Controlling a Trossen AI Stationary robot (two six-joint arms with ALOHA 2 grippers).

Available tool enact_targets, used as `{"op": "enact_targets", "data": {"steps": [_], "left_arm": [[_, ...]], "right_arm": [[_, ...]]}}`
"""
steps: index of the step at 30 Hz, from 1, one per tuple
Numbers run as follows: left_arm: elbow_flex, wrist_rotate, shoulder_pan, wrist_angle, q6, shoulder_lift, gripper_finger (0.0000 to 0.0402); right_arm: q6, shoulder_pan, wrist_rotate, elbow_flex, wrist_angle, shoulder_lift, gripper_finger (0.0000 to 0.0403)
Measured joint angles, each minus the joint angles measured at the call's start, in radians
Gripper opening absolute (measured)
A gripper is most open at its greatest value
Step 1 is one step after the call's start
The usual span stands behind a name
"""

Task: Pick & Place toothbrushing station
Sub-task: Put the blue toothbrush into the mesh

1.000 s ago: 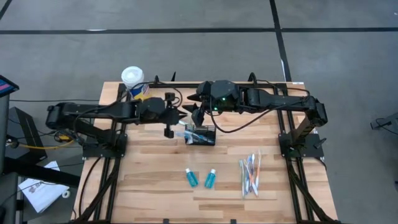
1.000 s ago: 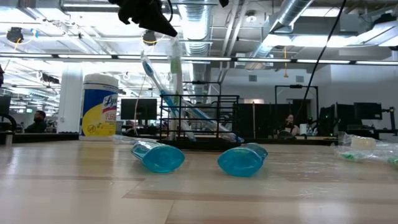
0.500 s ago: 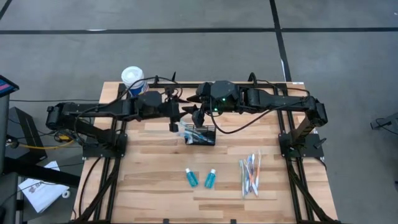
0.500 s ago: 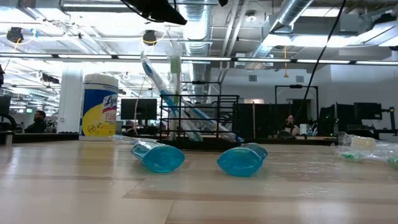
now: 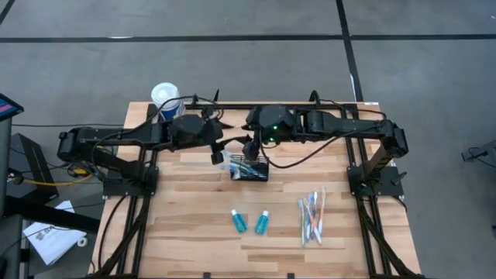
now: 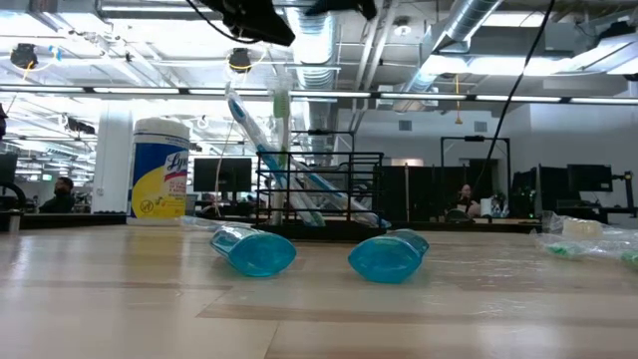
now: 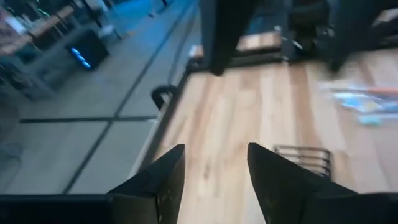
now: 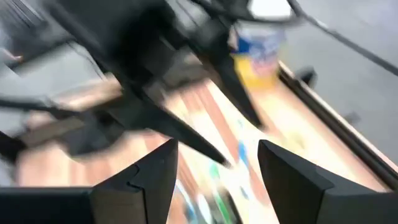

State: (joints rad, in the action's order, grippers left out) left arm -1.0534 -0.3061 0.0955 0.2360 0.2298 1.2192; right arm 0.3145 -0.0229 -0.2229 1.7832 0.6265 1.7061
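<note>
At the table's (image 5: 194,232) far left corner stands a white-lidded round canister (image 5: 164,96) with a yellow label, upright. Just right of it the left hand (image 5: 216,150) hangs above the table, its two fingers (image 7: 158,180) spread apart and holding nothing; it sits just beside the left end of the wire basket.

The black wire-mesh basket (image 5: 250,167) rests on the table near the far edge, about midway along it. Toothbrushes (image 6: 261,130) stand tilted in it, heads up, with one lying slanted across its frame.

Directly over the basket's far side hovers the right hand (image 5: 251,147), fingers (image 8: 283,177) released wide and empty. The two hands are close together, tips facing each other over the basket.

Nearer the front edge, two teal tubes (image 5: 239,222) lie side by side on the bare wood, apart from each other and well apart from the basket. Further right, toward the table's right edge, a bundle of wrapped toothbrushes (image 5: 311,217) in blue, white and orange lies flat, the handles at differing angles, some crossing.
</note>
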Motion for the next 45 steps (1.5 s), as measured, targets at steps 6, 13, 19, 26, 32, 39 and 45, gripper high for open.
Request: {"op": "enact_targets", "data": {"steps": [6, 13, 19, 26, 32, 39, 45], "left_arm": [[0.0, -0.001, -0.033, 0.025, -0.01, 0.005, 0.0164], [0.0, -0.001, -0.034, 0.025, -0.055, 0.005, 0.0163], [0.0, 0.0, -0.049, 0.025, -0.087, 0.005, 0.0163], [0.0, 0.0, -0.052, 0.031, -0.097, 0.005, 0.0163], [0.042, 0.033, -0.057, 0.032, -0.14, 0.01, 0.0163], [0.094, -0.04, -0.017, 0.045, -0.151, 0.011, 0.0163], [0.1, -0.06, 0.125, 0.176, -0.166, 0.01, 0.0163]], "right_arm": [[0.037, 0.033, -0.01, 0.0, 0.207, 0.0, 0.0212], [0.095, 0.083, -0.01, -0.021, 0.343, 0.0, 0.0212], [0.185, 0.116, -0.014, -0.04, 0.484, 0.0, 0.0212], [0.397, 0.138, -0.036, -0.107, 0.617, -0.001, 0.0212], [0.623, 0.206, -0.013, -0.322, 0.547, -0.055, 0.0212], [0.856, 0.251, -0.053, -0.495, 0.436, -0.171, 0.0212], [0.841, 0.229, -0.103, -0.504, 0.442, -0.242, 0.0212]]}}
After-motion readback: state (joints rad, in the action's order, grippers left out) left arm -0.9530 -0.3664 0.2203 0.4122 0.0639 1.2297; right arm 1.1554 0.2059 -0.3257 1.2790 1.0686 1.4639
